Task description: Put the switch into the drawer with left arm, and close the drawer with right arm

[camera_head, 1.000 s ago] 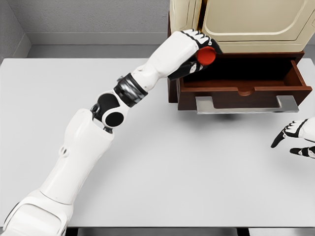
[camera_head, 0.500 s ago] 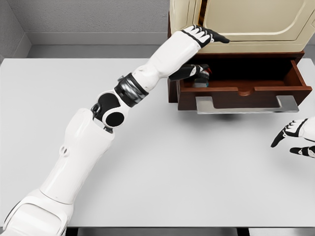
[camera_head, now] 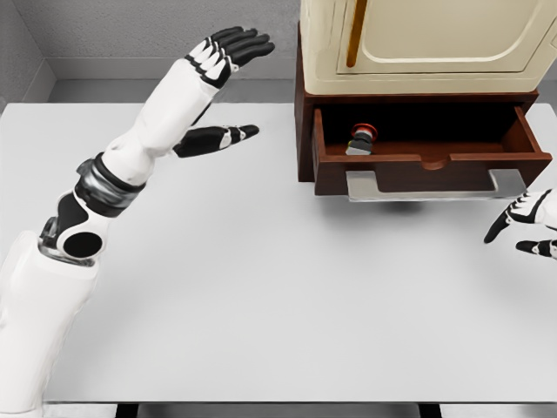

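- The switch (camera_head: 362,139) sits in the drawer (camera_head: 435,161): a small grey body with a red button cap, lying on its side.
- It rests toward the left end of the drawer's interior, near the left wall and just behind the front panel, with nothing holding it.
- The drawer is dark reddish-brown wood and pulled out; its inside shows dark, and the switch is the only thing visible in it.
- A flat grey handle (camera_head: 435,185) runs along the drawer's front, below a shallow notch in the top edge of the panel.
- Above the drawer stands a cream cabinet (camera_head: 426,43) with a panelled door and a brown vertical strip near its left edge.
- The left hand (camera_head: 222,87) is up in the air, well left of the cabinet, fingers stretched out and thumb splayed wide, holding nothing.
- Its white arm slants up from the lower left corner, over the pale grey tabletop (camera_head: 261,287).
- The right hand (camera_head: 526,231) shows at the right edge, just below and to the right of the drawer's handle, apart from it.
- Its dark-tipped fingers are loosely spread and carry nothing.
- The cabinet stands at the tabletop's far edge.
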